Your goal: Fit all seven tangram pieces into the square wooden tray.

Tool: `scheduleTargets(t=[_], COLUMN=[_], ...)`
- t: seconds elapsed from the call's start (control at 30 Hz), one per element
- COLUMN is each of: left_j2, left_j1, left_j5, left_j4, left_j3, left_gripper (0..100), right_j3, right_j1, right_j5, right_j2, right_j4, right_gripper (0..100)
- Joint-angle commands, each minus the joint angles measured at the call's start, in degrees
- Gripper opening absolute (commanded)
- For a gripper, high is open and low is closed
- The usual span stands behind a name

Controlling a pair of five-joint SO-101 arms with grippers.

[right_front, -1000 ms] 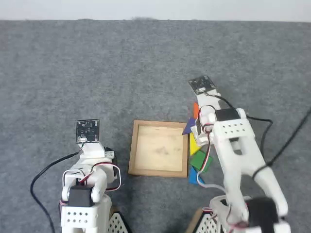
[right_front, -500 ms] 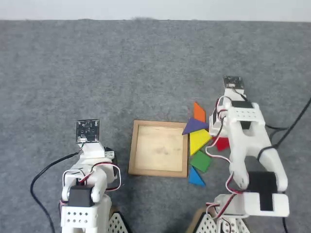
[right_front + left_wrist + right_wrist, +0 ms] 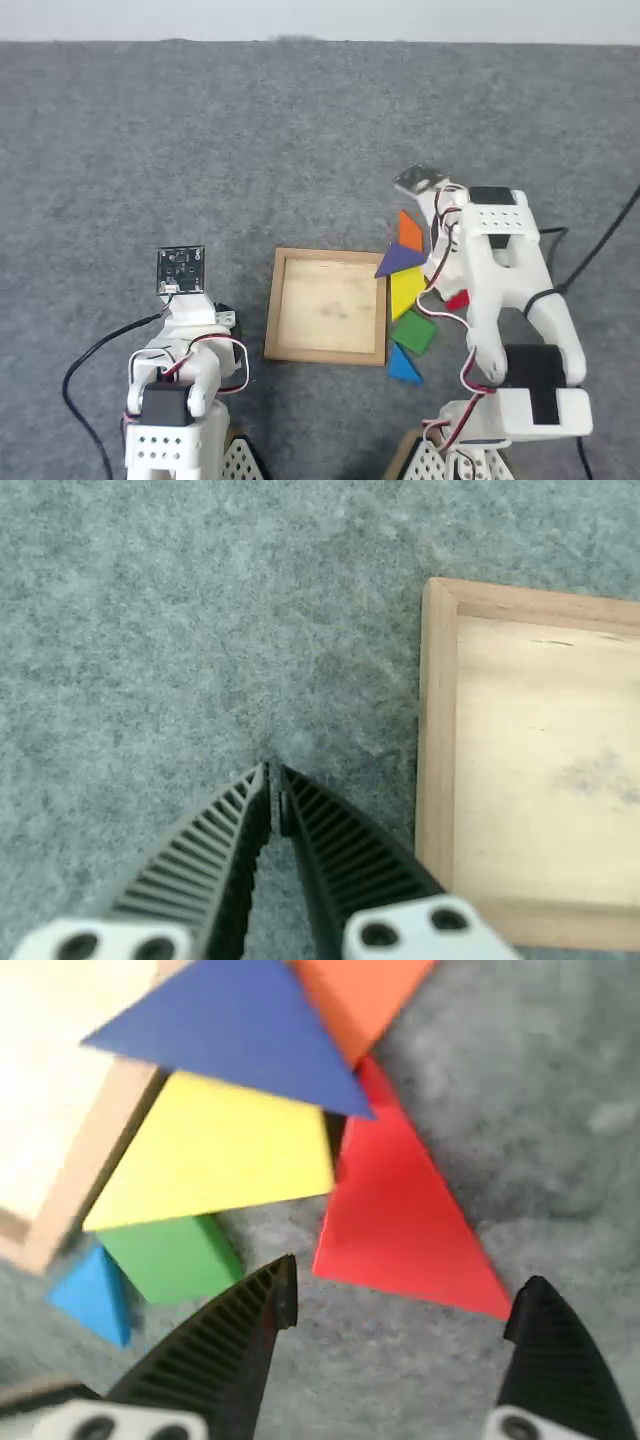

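Roughly at the middle of the grey carpet (image 3: pixel 300 130): square wooden tray (image 3: pixel 272 305), floor bare. Clustered just off its right rim, in a row: orange piece (image 3: pixel 409 231) farthest from the arm bases, then purple triangle (image 3: pixel 400 260), yellow triangle (image 3: pixel 405 290), green square (image 3: pixel 414 331), and small blue triangle (image 3: pixel 402 364) nearest the bases. On the side of the yellow one away from the tray, partly under the right arm (image 3: pixel 500 270): red triangle (image 3: pixel 457 298).

Closer up, from the right wrist view: purple triangle (image 3: pixel 230 1035) lying over an edge of the yellow triangle (image 3: pixel 210 1155), over the tip of the red triangle (image 3: pixel 400 1230) and over part of the orange piece (image 3: pixel 360 990), with one point over the tray's rim (image 3: pixel 90 1160). Yellow up against that rim, green square (image 3: pixel 170 1255) touching yellow, small blue triangle (image 3: pixel 95 1295) just beside green.

Right gripper (image 3: pixel 410 1285): spread wide, gripping nothing, over the carpet just off the red triangle, one finger toward the green square, the other past the red corner.

Left gripper (image 3: pixel 272 772): fingers pressed together, empty, over bare carpet near the tray's left rim (image 3: pixel 437 730). Left arm (image 3: pixel 185 340) folded close to its base, left of the tray.
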Motion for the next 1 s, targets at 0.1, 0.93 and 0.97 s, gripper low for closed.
scheduleTargets(t=[0.1,0.93,0.97], left_j2=[-1.1,-1.1,-1.1], left_j1=[-0.4,-0.4,-0.4], left_j5=[-0.4,-0.4,-0.4], left_j4=[0.1,0.1,0.1], left_j3=[-0.7,-0.7,-0.7], left_gripper=[1,1,1], right_j3=[1.0,1.8,1.8], right_j1=[-0.8,2.2,2.1], right_j5=[9.1,24.4,24.6], right_j2=[2.8,9.5,9.5], right_j4=[-3.3,-6.0,-5.8], right_gripper=[34.3,34.0,34.0])
